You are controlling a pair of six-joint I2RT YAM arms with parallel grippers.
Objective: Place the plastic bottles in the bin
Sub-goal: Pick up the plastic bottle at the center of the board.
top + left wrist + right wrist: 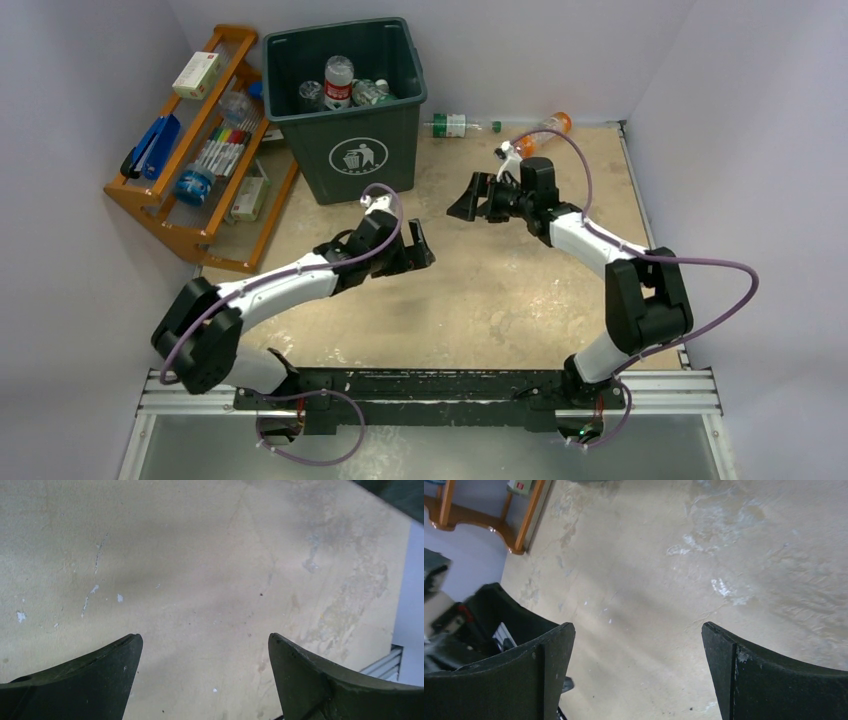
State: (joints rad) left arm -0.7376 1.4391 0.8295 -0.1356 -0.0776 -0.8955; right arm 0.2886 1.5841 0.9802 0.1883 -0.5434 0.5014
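Grip: left tool (205, 637) wide open, empty | right tool (638, 627) same, seemingly contact-free

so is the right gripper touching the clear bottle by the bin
Apart. The top view shows bare table between the right gripper and the clear bottle; the wrist view shows only table between the open fingers.

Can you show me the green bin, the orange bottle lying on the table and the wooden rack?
green bin (365, 158): top view, on its front wall.
orange bottle (550, 128): top view, on its body.
wooden rack (160, 215): top view, on its lower rail.
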